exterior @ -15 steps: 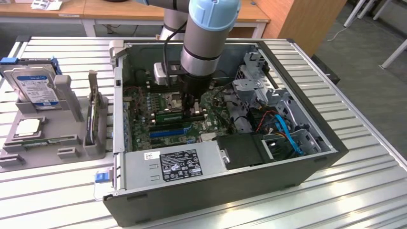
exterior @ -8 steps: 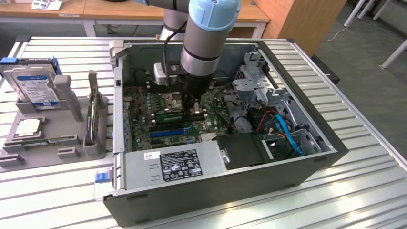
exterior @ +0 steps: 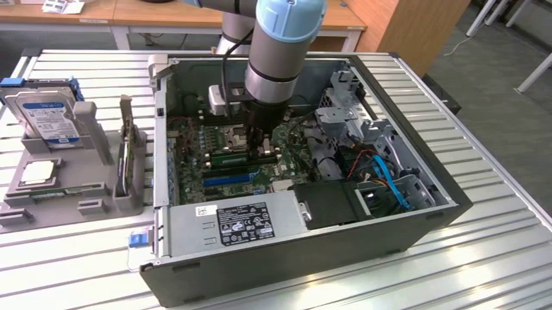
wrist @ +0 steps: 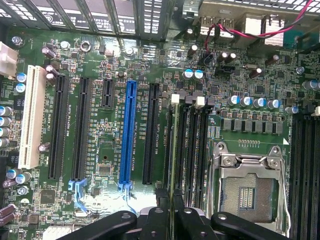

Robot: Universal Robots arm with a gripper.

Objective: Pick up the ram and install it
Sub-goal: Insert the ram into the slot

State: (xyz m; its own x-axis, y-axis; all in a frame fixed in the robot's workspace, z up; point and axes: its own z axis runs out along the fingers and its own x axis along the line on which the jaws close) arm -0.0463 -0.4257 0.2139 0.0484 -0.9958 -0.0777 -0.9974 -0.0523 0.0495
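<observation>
Pinched the ram (wrist: 172, 150) edge-on between the jaws of the gripper (wrist: 172, 214), in line with the black memory slots (wrist: 192, 145), mid-frame inside the open case (exterior: 345, 258). Could not read the white print beside the blue slot (wrist: 129, 135), nor the PSU label (exterior: 245, 223).

ram (wrist: 172, 150) in gripper (wrist: 170, 216) inside case (exterior: 302, 258) | hard drive (exterior: 48, 119) to the exterior view's left

The case (exterior: 302, 278) is open above; drive cage (exterior: 345, 111) and power supply (exterior: 233, 223) hem the hand (exterior: 263, 148).
</observation>
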